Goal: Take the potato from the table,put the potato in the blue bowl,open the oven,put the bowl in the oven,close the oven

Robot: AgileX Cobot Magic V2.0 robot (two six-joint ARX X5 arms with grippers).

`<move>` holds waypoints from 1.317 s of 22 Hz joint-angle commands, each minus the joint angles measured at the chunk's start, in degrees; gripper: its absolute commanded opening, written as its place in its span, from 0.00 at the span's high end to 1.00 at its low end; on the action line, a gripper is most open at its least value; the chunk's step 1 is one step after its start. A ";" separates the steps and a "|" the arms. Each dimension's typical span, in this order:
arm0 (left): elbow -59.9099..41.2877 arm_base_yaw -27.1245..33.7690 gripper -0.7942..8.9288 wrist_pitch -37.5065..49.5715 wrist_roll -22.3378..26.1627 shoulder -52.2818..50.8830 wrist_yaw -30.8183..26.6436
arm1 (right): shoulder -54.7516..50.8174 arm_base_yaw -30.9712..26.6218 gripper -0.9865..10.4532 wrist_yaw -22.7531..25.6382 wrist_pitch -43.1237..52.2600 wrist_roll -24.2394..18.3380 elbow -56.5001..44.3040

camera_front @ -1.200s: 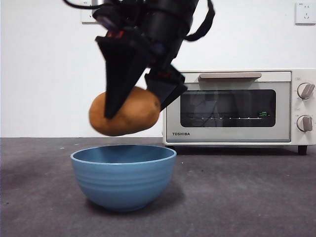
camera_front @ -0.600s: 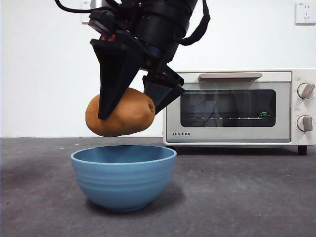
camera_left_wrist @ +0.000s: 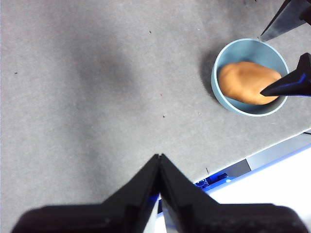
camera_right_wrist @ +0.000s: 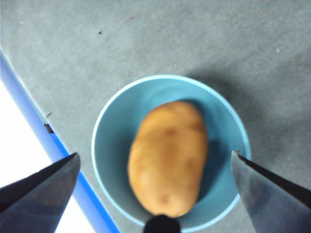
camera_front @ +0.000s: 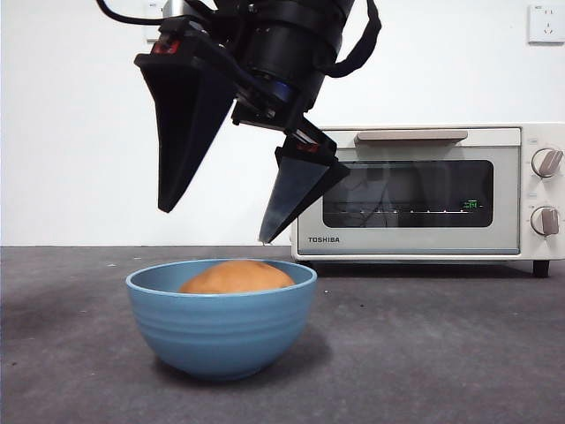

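Note:
The orange-brown potato (camera_front: pixel 237 277) (camera_right_wrist: pixel 168 156) (camera_left_wrist: pixel 246 82) lies inside the light-blue bowl (camera_front: pixel 221 331) (camera_right_wrist: pixel 114 145) (camera_left_wrist: pixel 219 68) on the dark grey table (camera_front: pixel 441 353). Directly above the bowl hangs my right gripper (camera_front: pixel 214 225) (camera_right_wrist: pixel 154 162), open, its two black jaws spread wider than the potato and touching nothing. My left gripper (camera_left_wrist: pixel 159 158) is shut and empty, well away from the bowl over bare table. The cream TOSHIBA oven (camera_front: pixel 424 190) stands behind and to the right with its dark glass door closed.
The oven's beige bar handle (camera_front: pixel 411 136) and two knobs (camera_front: pixel 546 162) face the front. A blue-edged table border (camera_right_wrist: pixel 43 131) (camera_left_wrist: pixel 272 158) runs close to the bowl in the wrist views. A white wall with a socket (camera_front: pixel 545 22) stands behind.
The right gripper has opened and let go of the potato, which dropped from between the jaws into the blue bowl. The jaws now stand wide apart above it.

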 commanded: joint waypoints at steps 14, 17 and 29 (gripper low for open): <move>-0.42 -0.15 0.92 27.87 -1.86 17.18 19.98 | -29.79 -17.68 0.84 13.14 -13.31 -3.32 -0.57; 1.33 -0.28 0.92 32.96 -4.22 24.37 23.17 | -35.78 -26.43 0.87 13.92 -15.43 -4.26 -0.59; 44.85 -10.08 0.92 33.27 -4.28 59.10 22.53 | -57.29 -46.38 0.92 12.13 -4.57 -1.05 -24.55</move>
